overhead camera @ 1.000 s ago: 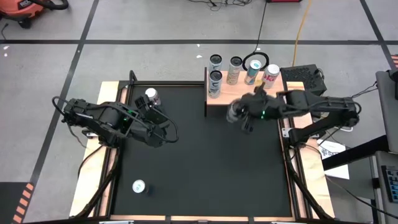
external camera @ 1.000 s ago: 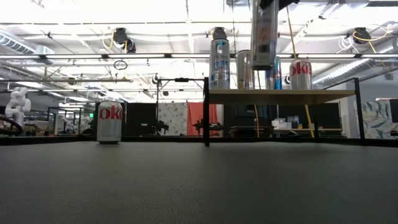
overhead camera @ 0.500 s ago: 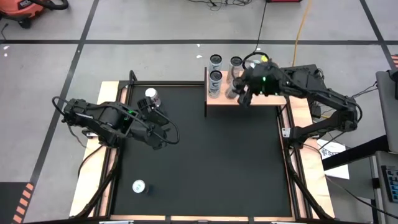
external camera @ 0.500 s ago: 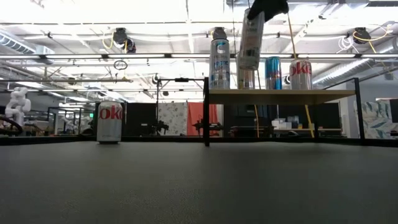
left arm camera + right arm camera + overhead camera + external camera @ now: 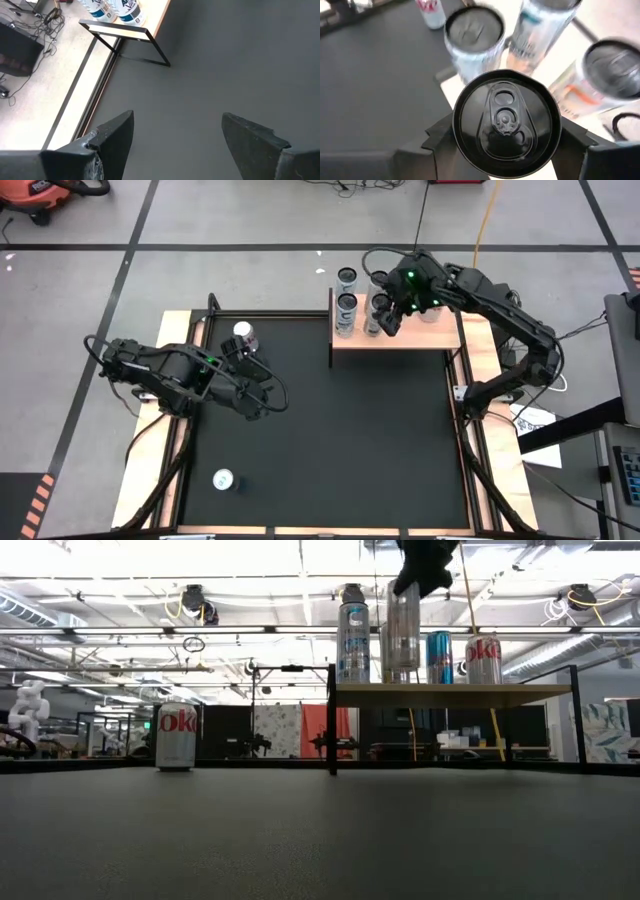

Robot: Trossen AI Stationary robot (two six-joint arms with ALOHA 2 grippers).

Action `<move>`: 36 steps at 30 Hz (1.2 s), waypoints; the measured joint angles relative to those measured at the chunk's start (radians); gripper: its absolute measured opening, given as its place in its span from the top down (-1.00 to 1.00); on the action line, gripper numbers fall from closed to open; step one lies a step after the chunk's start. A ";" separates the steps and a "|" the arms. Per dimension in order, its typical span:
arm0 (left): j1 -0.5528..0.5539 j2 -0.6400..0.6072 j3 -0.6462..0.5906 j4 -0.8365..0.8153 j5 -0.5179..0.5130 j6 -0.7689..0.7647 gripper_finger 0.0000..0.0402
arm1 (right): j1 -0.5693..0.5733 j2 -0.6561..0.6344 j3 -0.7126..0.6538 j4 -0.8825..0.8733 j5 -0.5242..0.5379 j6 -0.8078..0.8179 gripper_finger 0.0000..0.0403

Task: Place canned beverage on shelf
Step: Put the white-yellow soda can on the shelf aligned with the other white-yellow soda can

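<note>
My right gripper [image 5: 388, 318] hangs over the light-wood shelf [image 5: 400, 340] at the mat's far edge, shut on a tall silver can with a black lid [image 5: 505, 122]. In the low view this can [image 5: 402, 640] stands upright among other cans, its bottom close to the shelf top [image 5: 450, 695]; whether it touches I cannot tell. Over the mat's left part, my left gripper [image 5: 262, 395] stands open with nothing between its fingers [image 5: 115, 140]. A Coke can [image 5: 244, 335] stands on the mat at the far left. My right gripper pinches the can's side wall just under its rim [image 5: 457, 142] between its two fingers, one on each side. The fingers [image 5: 572, 135] come slanting down from above. The can is upright below the gripper, over the shelf.
Other cans stand upright on the shelf: two at its left end [image 5: 346, 305] [image 5: 347, 277], a blue one [image 5: 439, 657] and a red-and-white one [image 5: 484, 658] to the right. One more can [image 5: 223, 479] stands near the mat's near left corner.
My right gripper has carried the can from over the mat in front of the shelf toward the table's far edge, to above the shelf. The can was tilted half a second ago and now stands upright among the shelf's cans.
</note>
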 joint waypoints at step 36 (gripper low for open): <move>0.000 0.000 0.000 -0.001 0.000 0.019 -0.48 | -0.057 0.078 0.002 -0.014 -0.012 -0.066 -0.09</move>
